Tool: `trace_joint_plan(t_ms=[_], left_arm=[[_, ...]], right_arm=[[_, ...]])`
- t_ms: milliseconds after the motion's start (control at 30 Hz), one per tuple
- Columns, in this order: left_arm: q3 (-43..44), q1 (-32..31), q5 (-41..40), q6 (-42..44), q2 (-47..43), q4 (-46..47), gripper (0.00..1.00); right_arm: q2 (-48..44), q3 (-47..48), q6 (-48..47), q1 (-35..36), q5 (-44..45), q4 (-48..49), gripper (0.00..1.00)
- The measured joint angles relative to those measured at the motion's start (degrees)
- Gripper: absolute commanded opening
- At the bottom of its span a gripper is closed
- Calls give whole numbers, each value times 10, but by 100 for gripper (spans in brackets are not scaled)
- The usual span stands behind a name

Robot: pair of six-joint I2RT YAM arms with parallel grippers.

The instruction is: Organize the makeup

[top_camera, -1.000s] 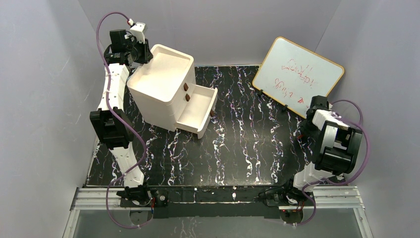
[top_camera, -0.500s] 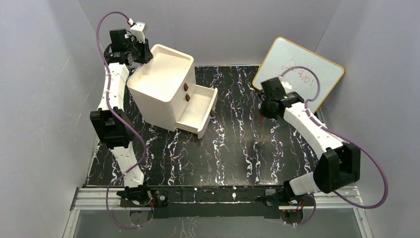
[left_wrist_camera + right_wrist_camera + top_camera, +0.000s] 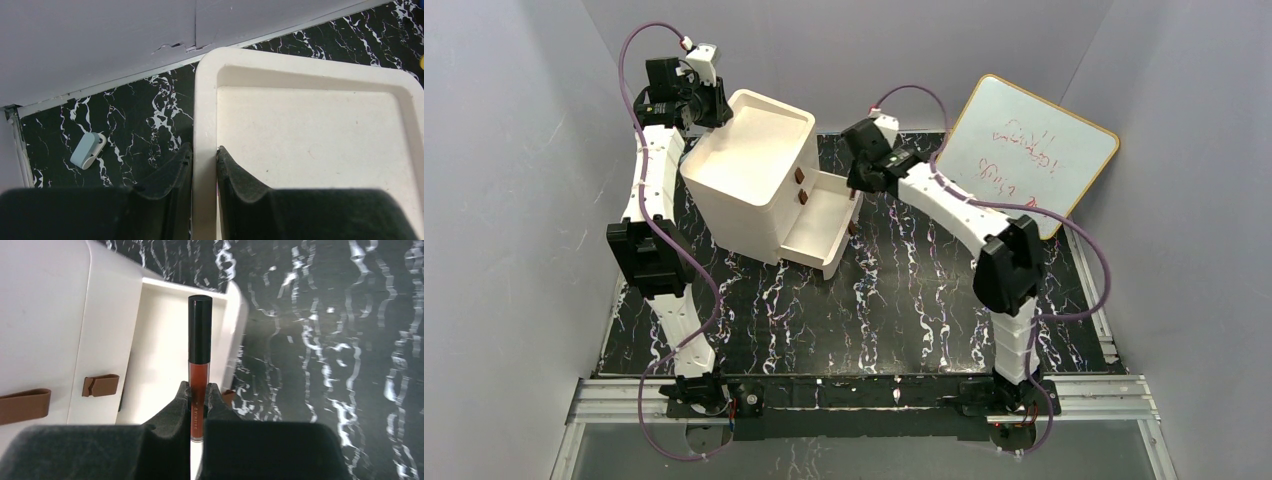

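One piece of the makeup, a red-brown lip gloss tube [image 3: 199, 347] with a black cap, is pinched in my right gripper [image 3: 199, 388], which is shut on its lower end. The tube points out over the open bottom drawer [image 3: 165, 340] of the cream drawer box [image 3: 744, 170]. From above, the right gripper [image 3: 856, 186] hovers at the drawer's [image 3: 819, 228] far right corner. My left gripper [image 3: 203, 151] is shut on the box's top rim [image 3: 205, 95] at its back left corner, one finger outside and one inside. The drawer's floor looks bare where it shows.
A yellow-framed whiteboard [image 3: 1024, 150] leans at the back right. Brown knobs [image 3: 100, 385] mark the box's upper drawers, which are shut. A small pale blue clip-like object [image 3: 87, 150] lies on the black marbled mat [image 3: 904, 290] behind the box, near the back wall.
The right arm has swung from the far right edge across the mat to the open drawer, with the tube in its jaws. The left arm and the box have stayed put.
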Motion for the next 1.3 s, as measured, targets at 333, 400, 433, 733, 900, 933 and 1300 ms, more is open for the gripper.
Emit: trace_joint_plan(t_ms=[333, 400, 433, 733, 900, 933, 1300], left_arm=[[0, -1, -2, -2, 0, -1, 0], [0, -1, -4, -2, 0, -1, 0], [0, -2, -5, -2, 0, -1, 0], [-2, -4, -14, -2, -2, -1, 0], [-2, -5, -16, -2, -3, -1, 0], [-2, -5, -17, -2, -3, -1, 0], [-2, -5, -17, -2, -3, -1, 0]], right_arm=[[127, 37, 37, 53, -33, 30, 1], [143, 40, 52, 63, -42, 34, 1], [150, 42, 59, 68, -47, 38, 1], [206, 50, 103, 98, -82, 76, 42], [219, 50, 110, 97, -101, 86, 56], [219, 50, 110, 97, -103, 88, 56], [217, 94, 79, 96, -82, 70, 49]])
